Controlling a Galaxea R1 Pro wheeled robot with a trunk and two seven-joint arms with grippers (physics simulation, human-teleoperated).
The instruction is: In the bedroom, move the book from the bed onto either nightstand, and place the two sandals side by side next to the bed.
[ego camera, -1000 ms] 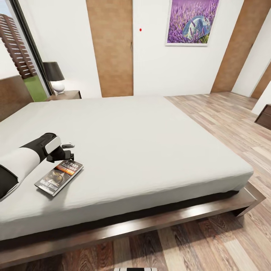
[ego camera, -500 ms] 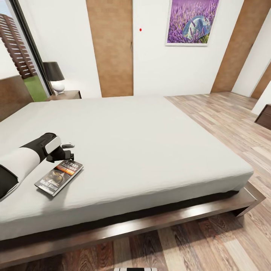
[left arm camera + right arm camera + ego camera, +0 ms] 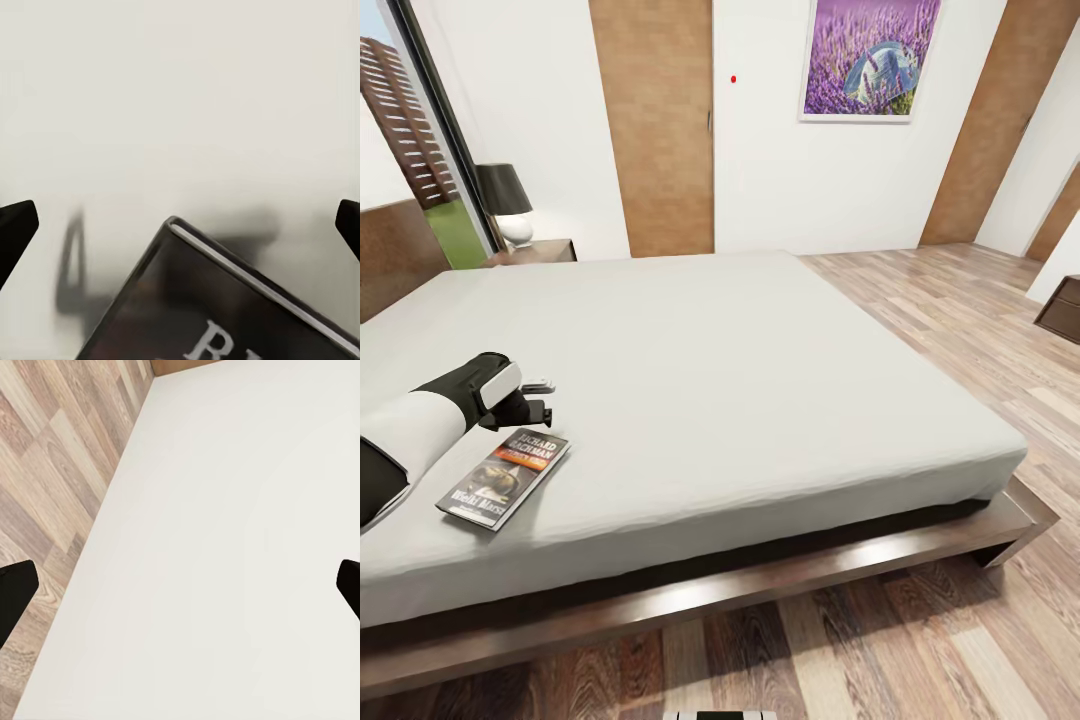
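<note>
The book [image 3: 503, 478], a dark paperback with an orange band, lies flat on the bed's off-white mattress [image 3: 740, 370] near its front left. My left gripper [image 3: 537, 398] hovers just beyond the book's far end, open and holding nothing. In the left wrist view the book's corner [image 3: 225, 300] sits between the wide-apart fingertips [image 3: 15, 232] of the left gripper [image 3: 180, 225]. My right gripper [image 3: 180, 585] is open away from the bed. A dark wood nightstand [image 3: 545, 250] stands beyond the bed's far left corner. The sandals are out of view.
A black-shaded lamp [image 3: 507, 205] stands on the nightstand. The wooden headboard [image 3: 395, 255] rises at the left. The low bed frame [image 3: 780, 590] juts out past the mattress. Wood floor [image 3: 960, 320] runs along the bed's right side, with dark furniture [image 3: 1063, 308] at the right edge.
The whole view has shifted slightly. The book now lies a little farther from the left gripper, toward the bed's near left. The left arm stays almost where it was.
</note>
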